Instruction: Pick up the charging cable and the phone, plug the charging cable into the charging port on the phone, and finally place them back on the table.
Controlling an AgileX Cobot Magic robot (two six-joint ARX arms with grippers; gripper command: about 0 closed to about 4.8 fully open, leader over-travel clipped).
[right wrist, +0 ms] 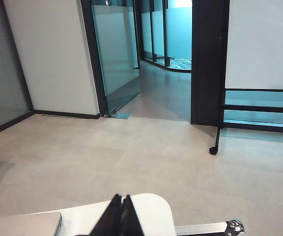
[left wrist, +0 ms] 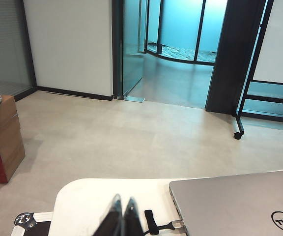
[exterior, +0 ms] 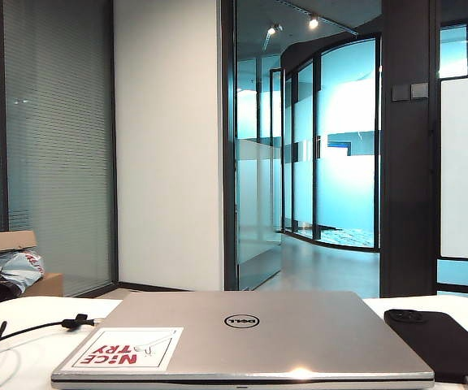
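Item: charging cable (exterior: 23,331). Long thin black cord lying on the white tabletop (exterior: 23,361) left of the silver laptop (exterior: 250,333). A black tie strap (exterior: 77,322) sits near the laptop's far left corner. In the left wrist view its plug end (left wrist: 173,225) lies just beside the laptop's edge; whether it touches cannot be told. Judged light and limp; it will sag and swing when lifted. Best taken on the stiff plug body just behind the tip, so the tip can be aimed.

Item: phone (exterior: 445,341). Flat black slab with a round camera bump (exterior: 405,316), lying on the tabletop just right of the laptop. Judged rigid and moderately light, its matte case offering fair friction. Best pinched across the long side edges, leaving free the short edge with the charging port, which is not visible.

Item: left hand (left wrist: 121,204). Fingers pressed together, empty, above the tabletop's left part, near the cable's plug end.

Item: right hand (right wrist: 121,199). Fingers pressed together, empty, above the tabletop's right corner.

Status: neither item lifted yet.
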